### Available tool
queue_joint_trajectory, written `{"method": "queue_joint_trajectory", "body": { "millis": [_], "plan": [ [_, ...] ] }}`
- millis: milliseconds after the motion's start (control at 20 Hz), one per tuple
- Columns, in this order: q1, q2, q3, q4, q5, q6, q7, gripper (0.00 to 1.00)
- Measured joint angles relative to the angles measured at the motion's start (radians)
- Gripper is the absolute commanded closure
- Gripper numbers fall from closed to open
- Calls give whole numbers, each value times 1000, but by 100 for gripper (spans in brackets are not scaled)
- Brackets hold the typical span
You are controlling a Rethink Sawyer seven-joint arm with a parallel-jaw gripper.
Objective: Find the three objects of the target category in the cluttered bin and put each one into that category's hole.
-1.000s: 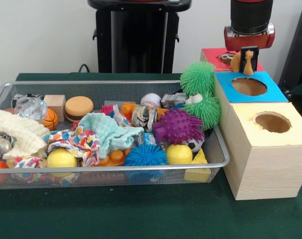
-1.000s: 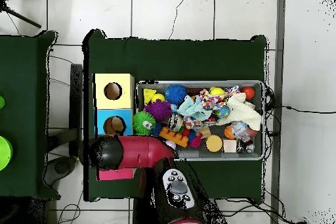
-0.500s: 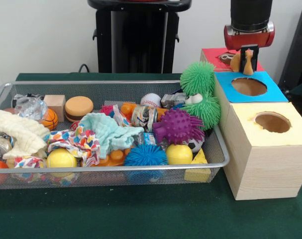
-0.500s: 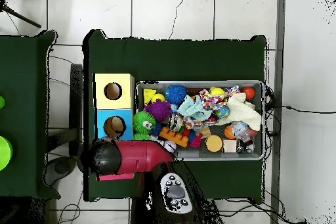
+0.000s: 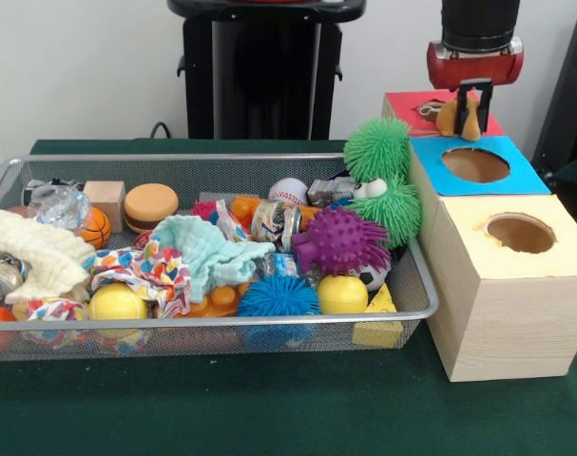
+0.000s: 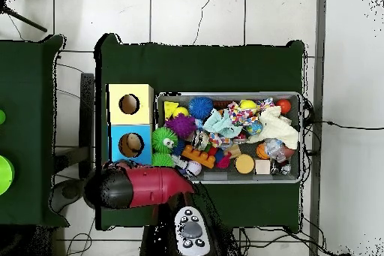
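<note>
Gripper (image 5: 471, 109) above the red hole (image 5: 431, 109), clenched on a small tan object (image 5: 450, 118). Judgement: centre the object over the opening before letting go, since it hangs toward the hole's 3 o'clock edge. Bin (image 5: 221, 321), at 9 o'clock from the boxes, is crowded: spiky balls, cloths, yellow balls, toy burger (image 5: 150, 205), baseball (image 5: 288, 191). Blue hole (image 5: 475, 165) and yellow hole (image 5: 521, 233) show nothing inside

In your front view: bin (image 5: 212, 321) left of boxes (image 5: 507, 304); gripper (image 5: 473, 106) above rearmost hole (image 5: 431, 108)
</note>
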Motion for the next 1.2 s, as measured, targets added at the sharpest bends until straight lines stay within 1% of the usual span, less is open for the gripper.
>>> {"method": "queue_joint_trajectory", "body": {
  "millis": [250, 450, 950, 1200],
  "plan": [
    [16, -9, -47, 0, -30, 0, 0, 100],
    [16, -10, -66, 0, -38, 0, 0, 100],
    [4, -18, -76, 17, -59, -11, 0, 100],
    [-11, -30, -76, 56, -59, -64, 0, 100]
  ]
}}
